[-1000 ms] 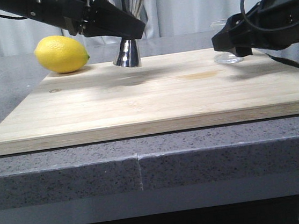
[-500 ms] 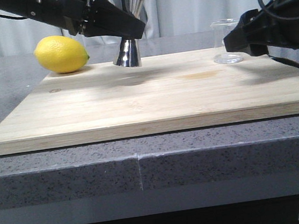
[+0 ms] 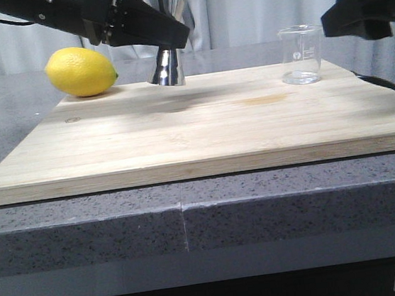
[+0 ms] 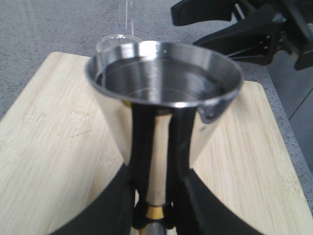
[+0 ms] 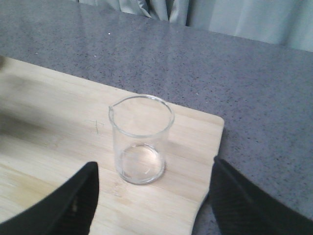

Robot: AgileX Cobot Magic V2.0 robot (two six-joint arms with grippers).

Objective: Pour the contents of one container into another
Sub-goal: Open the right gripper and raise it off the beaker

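Observation:
The clear glass beaker [image 3: 300,54] stands upright on the right rear part of the wooden board [image 3: 203,133] and looks empty [image 5: 142,139]. My right gripper [image 3: 346,20] is open, up and to the right of the beaker, not touching it; its fingers [image 5: 78,196] stand wide on either side. My left gripper [image 3: 174,40] is shut on the steel jigger [image 3: 167,69] at the board's back edge, gripping near the gold waist band [image 4: 155,211]. The jigger's wide cup [image 4: 164,83] faces the wrist camera, and the beaker's rim [image 4: 115,40] shows behind it.
A yellow lemon [image 3: 80,72] lies at the board's back left corner, close to the left arm. The board rests on a grey speckled counter [image 3: 191,220]. A curtain hangs behind. The right arm [image 4: 234,24] shows beyond the jigger in the left wrist view.
My right gripper has pulled back up and to the right, away from the beaker, which stays standing on the board. The left gripper and jigger have barely shifted.

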